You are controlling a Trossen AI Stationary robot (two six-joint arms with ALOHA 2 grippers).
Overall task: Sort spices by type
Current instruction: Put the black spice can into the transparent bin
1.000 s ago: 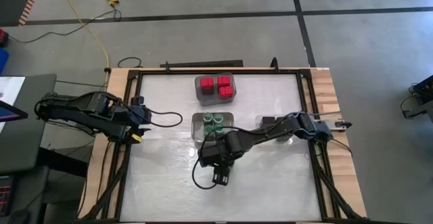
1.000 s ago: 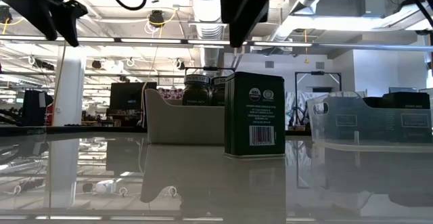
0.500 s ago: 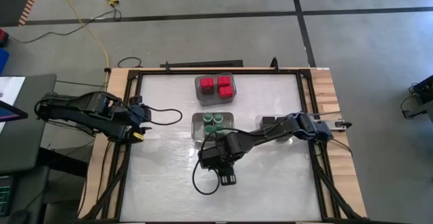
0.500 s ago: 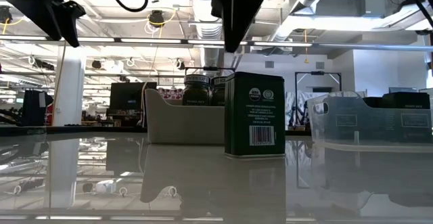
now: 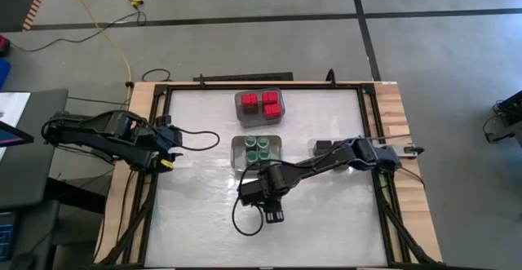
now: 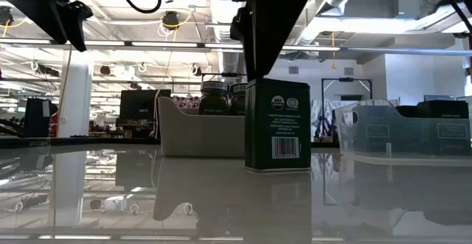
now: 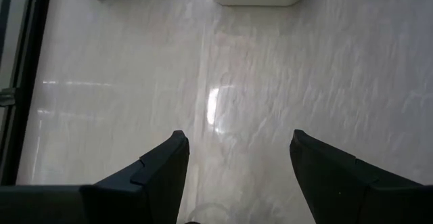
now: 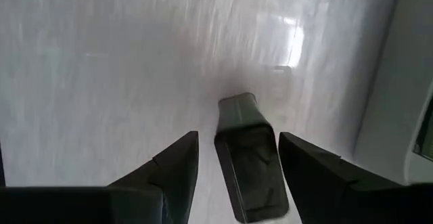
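from above, we saw our right gripper (image 5: 272, 214) stretched out over the middle of the white table (image 5: 196, 221), hanging over the spot where the loose tin stood, the tin itself hidden beneath it. just behind it sat the bin of green-lidded jars (image 5: 258, 146), farther back the bin of red-topped containers (image 5: 261, 103), and at the right side a clear bin (image 5: 326, 149) mostly covered by our arm. our left gripper (image 5: 167, 143) waited at the table's left edge.

from table height, the dark tin (image 6: 277, 124) stood upright and alone on the table, in front of the white bin with its jars (image 6: 214, 96). our right gripper (image 6: 262, 23) hung just above the tin's top, not gripping it. the clear bin (image 6: 402, 130), holding dark tins, stood well to one side.

past our left wrist, the two fingers (image 7: 159, 170) stood apart over bare table, holding nothing.

past our right wrist, the fingers (image 8: 176, 170) stood apart with the tin (image 8: 249, 158) between them, a gap showing on either side, so nothing was clamped.

we judged the risk lay in the descent: the tin looked slightly skewed to the fingers, so a fingertip could land on its rim and tip it over, or an uneven close could twist it out. the jar bin stood close behind, and a wide swing toward the clear bin could clip it.
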